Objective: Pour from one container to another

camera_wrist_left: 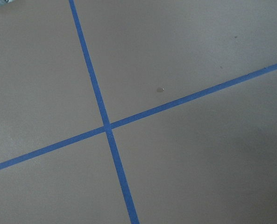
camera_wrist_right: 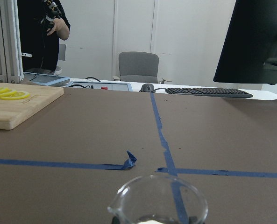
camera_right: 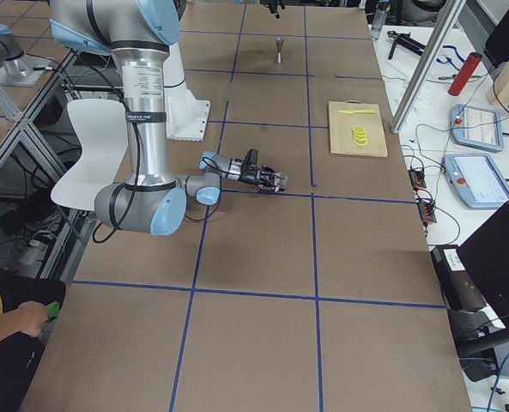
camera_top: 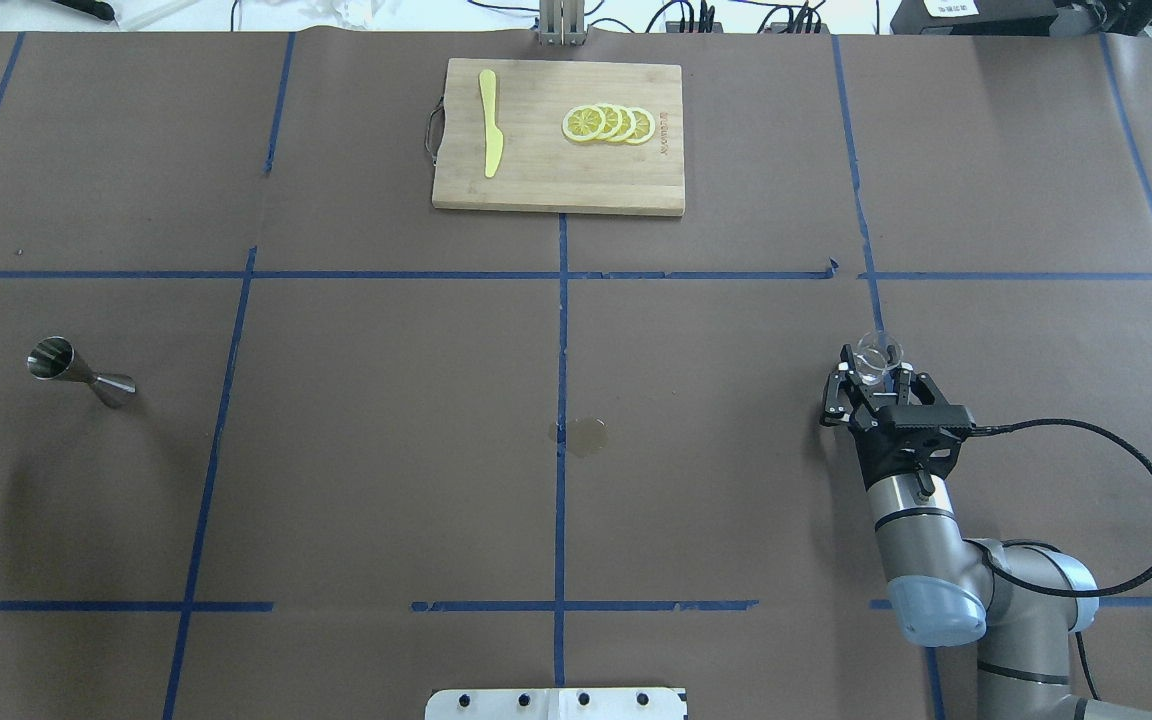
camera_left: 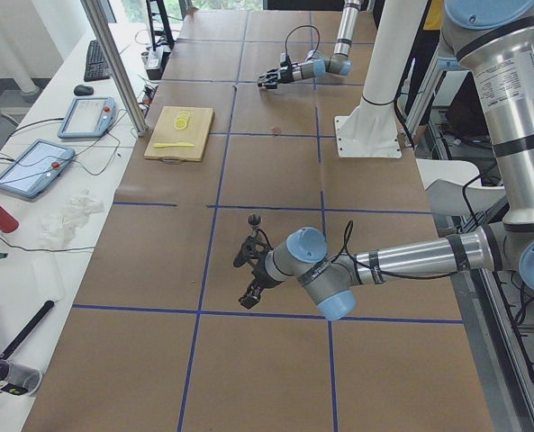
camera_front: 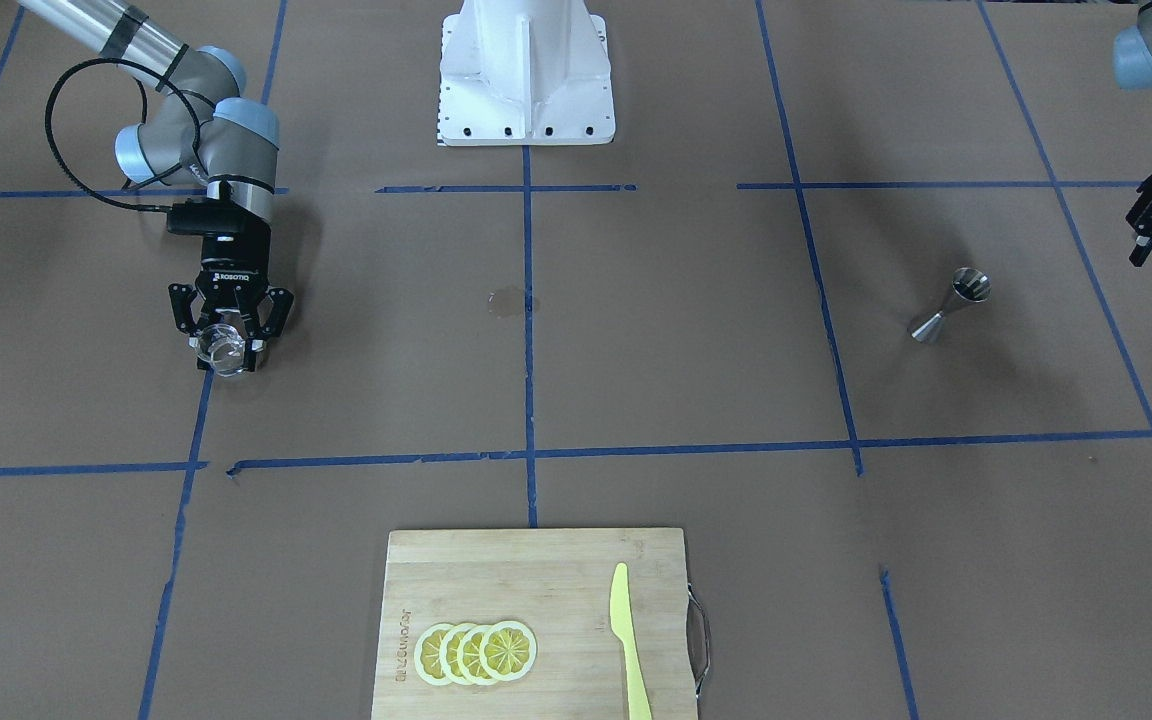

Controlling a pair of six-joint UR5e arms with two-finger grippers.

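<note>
Tumbler (camera_wrist_right: 159, 205) was clamped in right gripper (camera_front: 226, 350); left gripper (camera_left: 245, 277) open and empty; grasp looked done, next needing level carry to jigger (camera_front: 948, 308) near bench's left edge.

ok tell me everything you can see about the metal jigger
The jigger is small and made of shiny steel, hourglass-shaped: two cones joined at a narrow waist. It stands upright on the brown table, with one cone down as its base and the other cone's mouth open upward. It sits on the robot's left side, inside a square of blue tape. Nothing but the table touches it. Whether it holds anything cannot be told.
</note>
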